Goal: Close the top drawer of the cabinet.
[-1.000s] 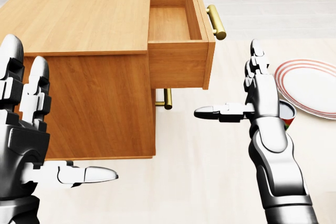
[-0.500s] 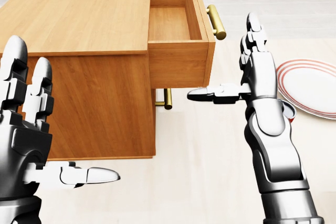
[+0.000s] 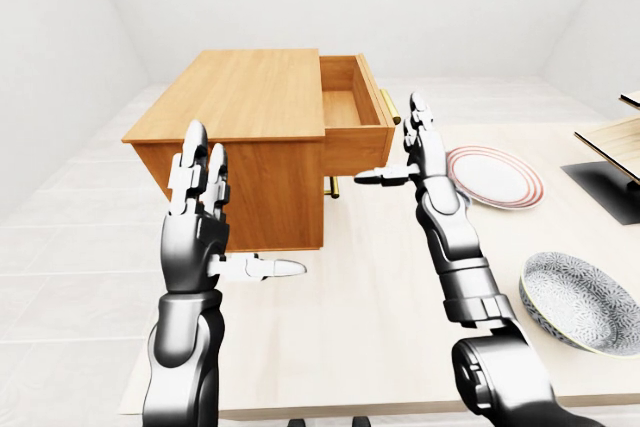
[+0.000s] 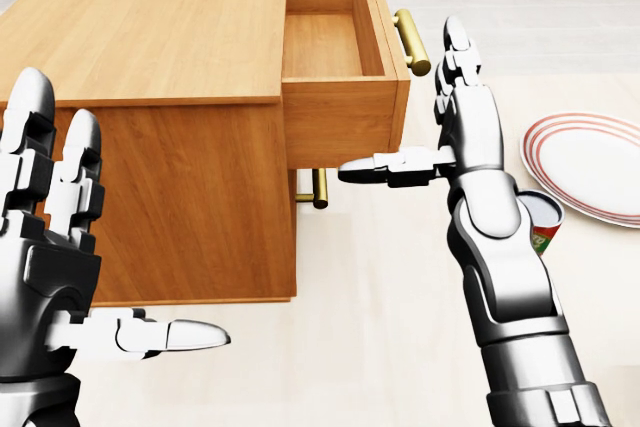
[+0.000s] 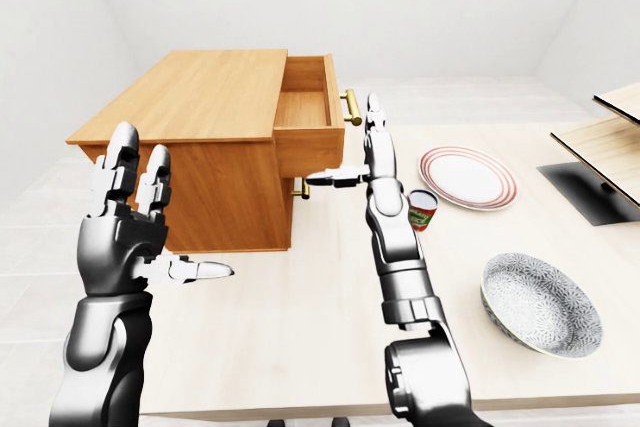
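Note:
A wooden cabinet (image 4: 150, 37) stands on the table. Its top drawer (image 4: 335, 47) is pulled out to the right and is empty inside. A brass handle (image 4: 411, 42) sits on the drawer front (image 4: 398, 107). A second brass handle (image 4: 318, 188) shows below it. My right hand (image 4: 428, 122) is open with fingers upright and thumb pointing left. It stands just right of the drawer front, below the handle; I cannot tell whether it touches. My left hand (image 4: 95, 247) is open and empty at the lower left, before the cabinet's side.
A red-rimmed plate (image 4: 590, 162) lies right of my right arm. A can (image 5: 421, 210) stands beside my forearm. A patterned bowl (image 3: 580, 302) lies at the lower right. A wooden shelf (image 3: 612, 137) and a black mat (image 3: 610, 187) are at the far right.
My right hand has moved up and to the left, closer to the drawer front. The left hand and the drawer have barely moved.

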Tool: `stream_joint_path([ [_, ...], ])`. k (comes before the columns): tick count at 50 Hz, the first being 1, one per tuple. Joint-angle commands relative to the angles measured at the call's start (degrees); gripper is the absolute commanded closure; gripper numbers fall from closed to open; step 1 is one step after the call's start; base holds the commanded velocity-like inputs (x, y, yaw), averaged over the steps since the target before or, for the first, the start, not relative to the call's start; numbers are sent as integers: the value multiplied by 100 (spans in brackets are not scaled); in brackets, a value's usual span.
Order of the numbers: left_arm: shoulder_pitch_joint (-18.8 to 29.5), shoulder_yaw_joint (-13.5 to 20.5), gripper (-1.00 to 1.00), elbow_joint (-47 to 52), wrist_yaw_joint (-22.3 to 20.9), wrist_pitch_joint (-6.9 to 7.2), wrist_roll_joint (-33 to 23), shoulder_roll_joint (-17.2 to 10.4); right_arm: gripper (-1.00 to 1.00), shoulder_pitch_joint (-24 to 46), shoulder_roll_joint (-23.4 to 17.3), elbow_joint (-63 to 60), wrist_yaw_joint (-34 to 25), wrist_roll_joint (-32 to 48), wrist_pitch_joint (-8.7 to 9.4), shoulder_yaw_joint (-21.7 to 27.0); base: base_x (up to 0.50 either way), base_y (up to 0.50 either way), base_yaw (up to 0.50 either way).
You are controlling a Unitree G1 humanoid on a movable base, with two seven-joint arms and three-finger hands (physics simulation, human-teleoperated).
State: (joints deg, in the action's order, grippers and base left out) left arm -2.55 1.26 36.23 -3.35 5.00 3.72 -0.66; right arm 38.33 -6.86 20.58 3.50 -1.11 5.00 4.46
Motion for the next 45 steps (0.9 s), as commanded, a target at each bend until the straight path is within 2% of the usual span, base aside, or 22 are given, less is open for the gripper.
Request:
stream_joint_path([
  [1,-3,-11,-100,44,5,0,-4,4,-100,151,98,579,-43,42,0,-64,0,0,0],
  [7,-9,-7,-100,-4,-10,0,-3,1,-100,117,151,484,-54,71,0,-121,0,0,0],
  [11,-1,-21,-100,14,0,0,-19,2,-100,-92,277,103,-142,209,0,-330,0,0,0],
  [30,-14,-15,-100,-32,-21,0,-24,1,-100,-166,496,-319,-297,415,0,-423,0,0,0],
  [45,6,-27,-100,-62,-22,0,-44,0,-100,-37,659,85,-356,502,0,-486,0,0,0],
])
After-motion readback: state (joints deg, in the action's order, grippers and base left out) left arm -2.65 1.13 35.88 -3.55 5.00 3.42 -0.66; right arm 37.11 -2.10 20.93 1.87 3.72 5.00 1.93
